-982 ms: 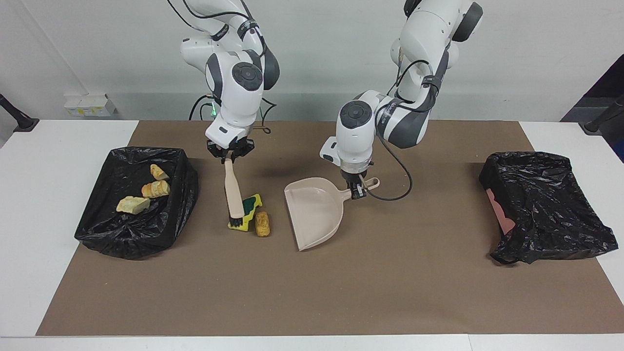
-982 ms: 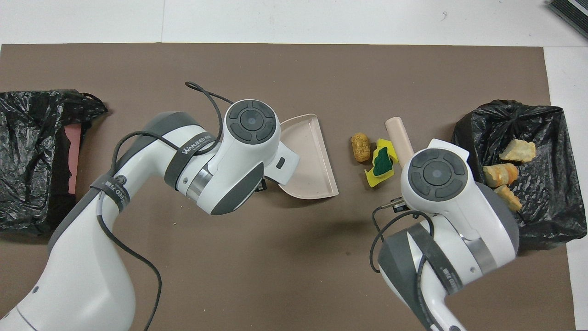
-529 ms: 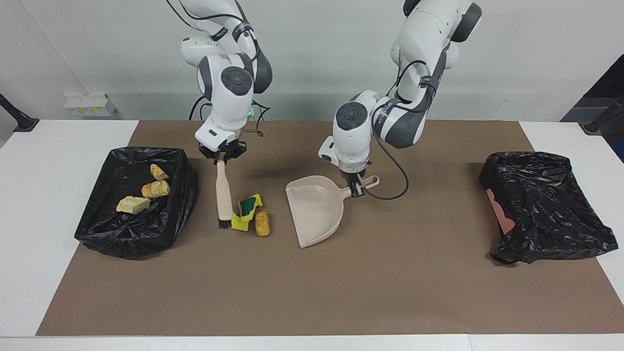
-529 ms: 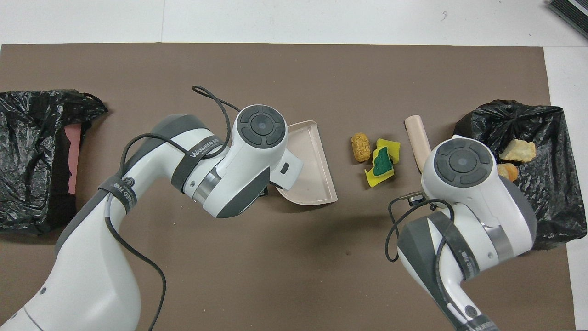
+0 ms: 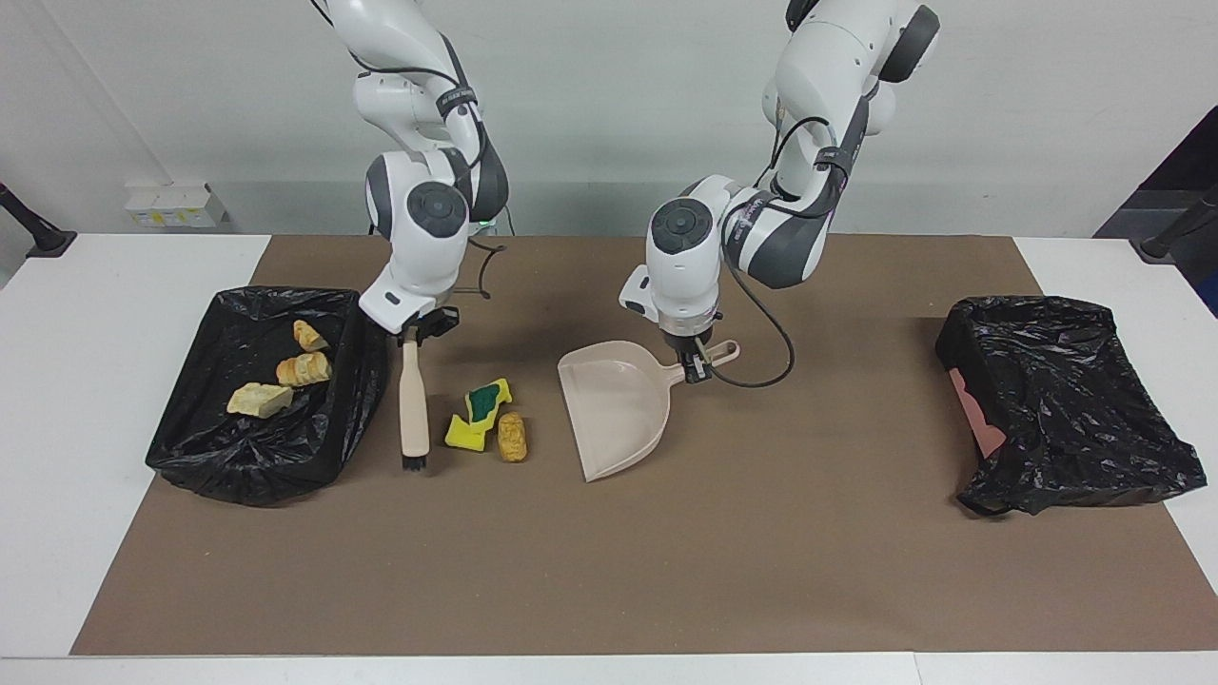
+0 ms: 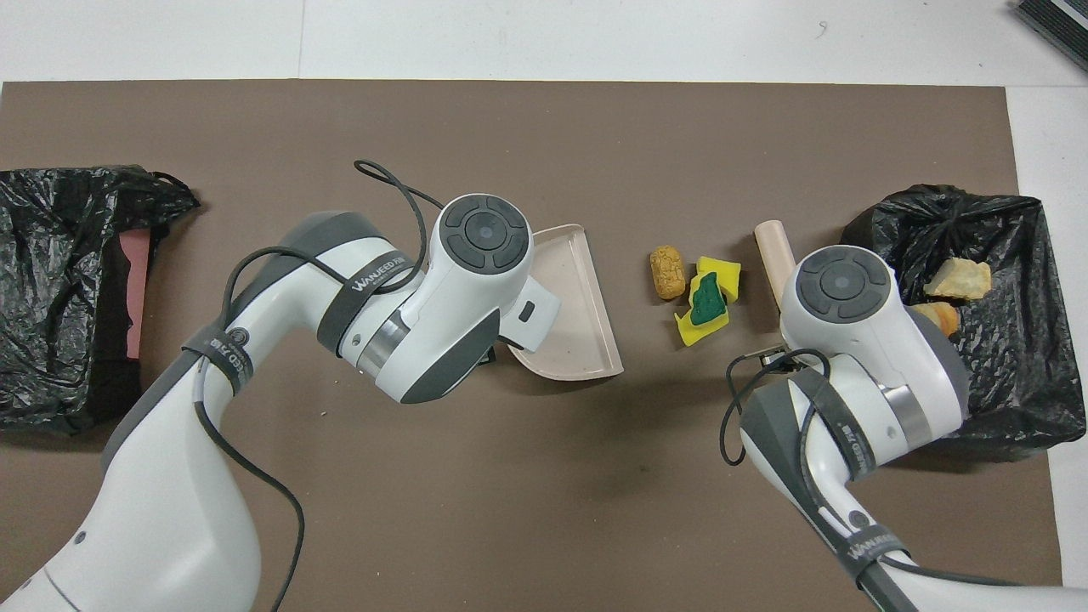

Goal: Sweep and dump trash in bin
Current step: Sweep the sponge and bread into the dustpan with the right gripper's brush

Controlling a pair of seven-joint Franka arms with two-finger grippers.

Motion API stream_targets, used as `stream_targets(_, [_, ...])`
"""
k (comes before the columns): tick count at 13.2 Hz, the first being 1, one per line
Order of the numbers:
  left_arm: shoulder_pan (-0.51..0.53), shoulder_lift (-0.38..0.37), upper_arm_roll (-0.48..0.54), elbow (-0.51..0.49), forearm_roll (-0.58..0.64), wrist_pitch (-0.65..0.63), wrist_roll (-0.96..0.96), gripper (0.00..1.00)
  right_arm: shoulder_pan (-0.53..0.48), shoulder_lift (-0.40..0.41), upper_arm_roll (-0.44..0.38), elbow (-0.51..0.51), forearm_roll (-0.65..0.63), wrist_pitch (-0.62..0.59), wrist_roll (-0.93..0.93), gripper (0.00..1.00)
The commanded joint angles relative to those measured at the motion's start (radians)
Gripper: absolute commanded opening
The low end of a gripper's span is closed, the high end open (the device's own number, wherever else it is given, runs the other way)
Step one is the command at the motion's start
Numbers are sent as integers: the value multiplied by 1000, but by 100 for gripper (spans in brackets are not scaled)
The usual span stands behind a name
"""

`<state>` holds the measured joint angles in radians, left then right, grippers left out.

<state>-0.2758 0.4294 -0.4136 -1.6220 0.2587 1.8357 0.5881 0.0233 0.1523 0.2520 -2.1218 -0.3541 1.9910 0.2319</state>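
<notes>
Broad brown mat (image 5: 666,571) over the worktop (image 5: 57,400), wide bare stretch on the side away from the robots. Two black-lined bins: one (image 5: 1066,400) at the left arm's end, one (image 5: 271,447) at the right arm's end holding three bread pieces (image 5: 259,400). Beside that second bin, one brush (image 5: 413,404), bristles down, clamped in the right tool (image 5: 416,331). One dustpan (image 5: 614,409), handle clamped in the left tool (image 5: 697,369). Between brush and dustpan, one yellow sponge (image 5: 476,415), one brown lump (image 5: 512,437).
</notes>
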Motion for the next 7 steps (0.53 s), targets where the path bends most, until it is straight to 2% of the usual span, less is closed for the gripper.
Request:
stream_targets(1, [-13,-20,12,-10,31,-56,-46,0,65,4,9,2,122,17,9,0])
stream_targets(4, [-16,-21,10,-10,33,-66,-67,0,110,10,10,9,280,66,-34,0])
stream_targets(7, [-17,-23,10,-22,34,-69,-67,0,138,16,10,25,501,77,-123,0])
